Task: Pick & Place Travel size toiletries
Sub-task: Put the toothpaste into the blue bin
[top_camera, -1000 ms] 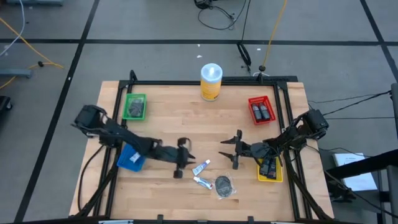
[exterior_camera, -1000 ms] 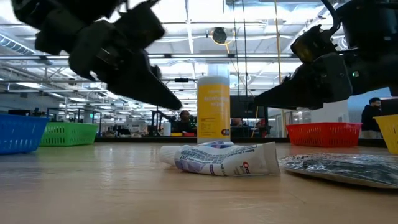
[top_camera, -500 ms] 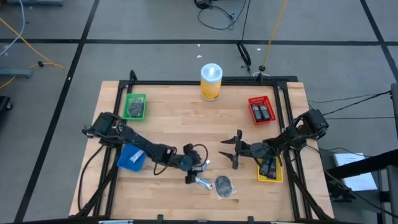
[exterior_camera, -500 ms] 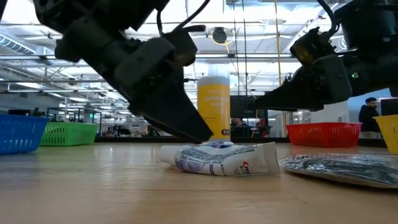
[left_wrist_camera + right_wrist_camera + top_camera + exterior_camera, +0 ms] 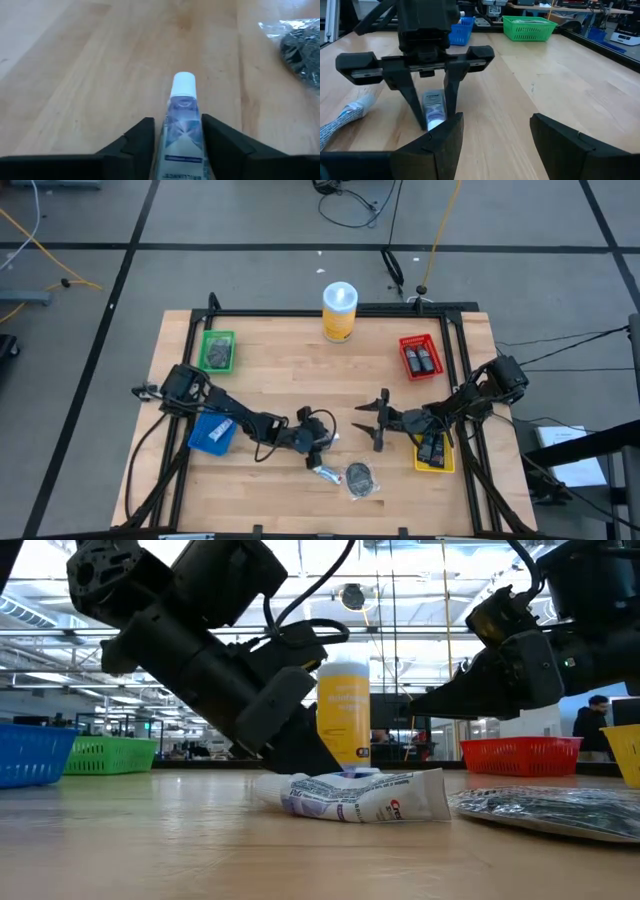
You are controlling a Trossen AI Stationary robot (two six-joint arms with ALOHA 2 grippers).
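Taking the yellow canister at the far edge of the bench as landmark: nearest the front edge, farthest from the canister, a round dark grey packet in clear wrap lies flat, with a white tube just beside it, also lying flat. A little closer to the canister, the left tool is down at the bench with its fingers on either side of a second white tube, close against it; whether they already pinch it cannot be told. Level with it, on the red bin's side of the canister, the right tool hovers with its fingers spread wide, holding nothing.
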